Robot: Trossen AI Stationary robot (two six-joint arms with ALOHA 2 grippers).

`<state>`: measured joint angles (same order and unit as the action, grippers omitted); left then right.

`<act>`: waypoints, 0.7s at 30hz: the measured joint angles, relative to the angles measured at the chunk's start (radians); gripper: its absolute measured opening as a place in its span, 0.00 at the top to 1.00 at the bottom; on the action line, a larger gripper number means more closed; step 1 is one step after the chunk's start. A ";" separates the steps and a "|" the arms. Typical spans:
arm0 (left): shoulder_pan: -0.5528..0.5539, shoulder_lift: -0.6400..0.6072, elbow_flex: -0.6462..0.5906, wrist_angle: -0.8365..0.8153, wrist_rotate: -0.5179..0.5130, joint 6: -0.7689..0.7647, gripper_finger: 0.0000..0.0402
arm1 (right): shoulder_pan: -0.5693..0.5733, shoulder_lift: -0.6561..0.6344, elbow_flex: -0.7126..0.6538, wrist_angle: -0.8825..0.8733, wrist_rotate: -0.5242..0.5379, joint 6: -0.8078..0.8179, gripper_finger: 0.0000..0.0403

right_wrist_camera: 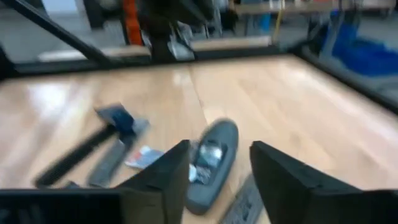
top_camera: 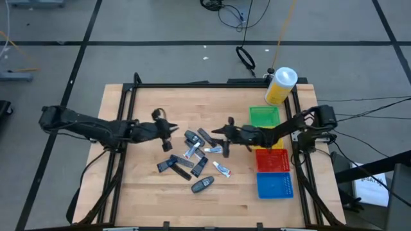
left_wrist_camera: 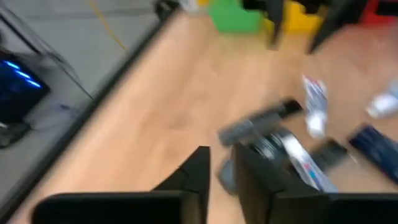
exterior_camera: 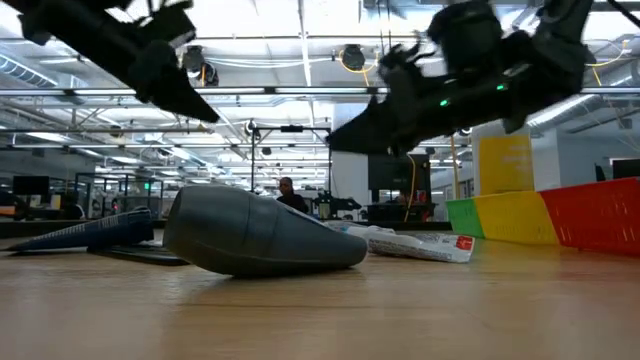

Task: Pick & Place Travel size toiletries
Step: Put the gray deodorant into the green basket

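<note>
Both arms hover over the table (top_camera: 128, 186), so the step in hand looks like picking. The toiletries (top_camera: 192, 160) lie scattered mid-table; the trays (top_camera: 275, 185) at the right look empty. Next comes lowering onto one piece. The right gripper (top_camera: 226, 136) gapes wide, holding nothing; the left gripper (top_camera: 168, 131) stands narrow, holding nothing.

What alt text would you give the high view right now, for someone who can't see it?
Top-down view of a wooden table with both arms reaching toward a scatter of small dark and white-silver toiletries near its middle; the left gripper and right gripper flank the pile. Green, red and blue trays line the right edge, behind them a yellow bottle.
</note>
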<state>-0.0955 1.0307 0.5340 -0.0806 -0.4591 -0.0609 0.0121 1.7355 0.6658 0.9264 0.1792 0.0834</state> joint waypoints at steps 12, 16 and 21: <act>0.120 0.276 -0.003 -0.003 0.186 -0.055 0.50 | -0.006 0.189 0.322 -0.281 0.002 0.010 0.25; 0.142 0.356 -0.040 0.136 0.194 -0.027 0.54 | -0.010 0.274 0.408 -0.288 0.006 0.023 0.22; 0.153 0.443 -0.067 0.271 0.197 -0.055 0.62 | -0.020 0.365 0.477 -0.293 0.007 0.066 0.24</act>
<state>0.0580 1.4737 0.4666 0.1904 -0.2619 -0.1161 -0.0083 2.1000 1.1430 0.6337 0.1864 0.1495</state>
